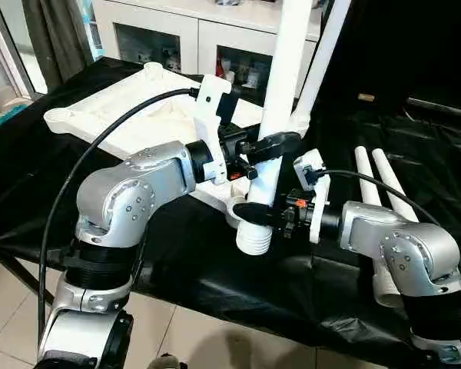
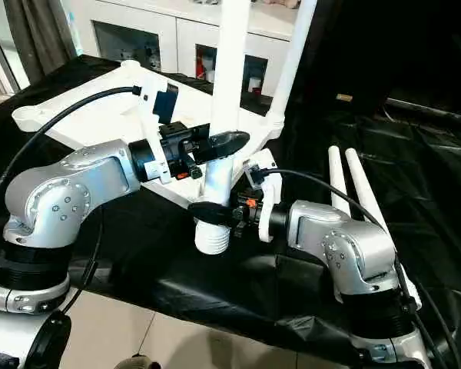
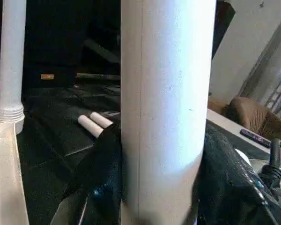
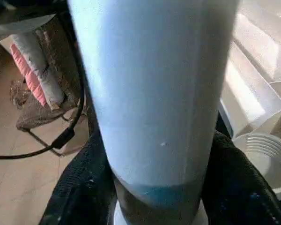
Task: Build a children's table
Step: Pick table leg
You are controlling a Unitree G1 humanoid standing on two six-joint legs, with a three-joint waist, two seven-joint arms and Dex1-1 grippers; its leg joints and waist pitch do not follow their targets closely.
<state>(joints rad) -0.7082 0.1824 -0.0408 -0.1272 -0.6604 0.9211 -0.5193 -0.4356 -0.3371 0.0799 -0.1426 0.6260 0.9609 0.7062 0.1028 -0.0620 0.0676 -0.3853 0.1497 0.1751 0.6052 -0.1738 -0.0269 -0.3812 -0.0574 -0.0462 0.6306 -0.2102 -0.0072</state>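
The white tabletop (image 1: 138,115) lies upside down on the black-covered bench, its round corner sockets facing up. One white leg (image 1: 323,46) stands fitted in the far right socket. Both grippers hold a second leg (image 1: 280,77) upright. My left gripper (image 1: 270,148) is shut on its shaft, and my right gripper (image 1: 260,215) is shut on it lower down, just above the ribbed end (image 1: 253,240). That end hangs beside the near corner socket (image 4: 267,159), not inside it. Both wrist views have the leg (image 3: 168,93) in the middle.
Two loose white legs (image 1: 380,181) lie side by side on the black sheet (image 1: 430,154) at the right. A white cabinet with glass fronts (image 1: 161,38) stands behind the bench. The bench's front edge is just under my forearms, with tiled floor (image 1: 15,323) below.
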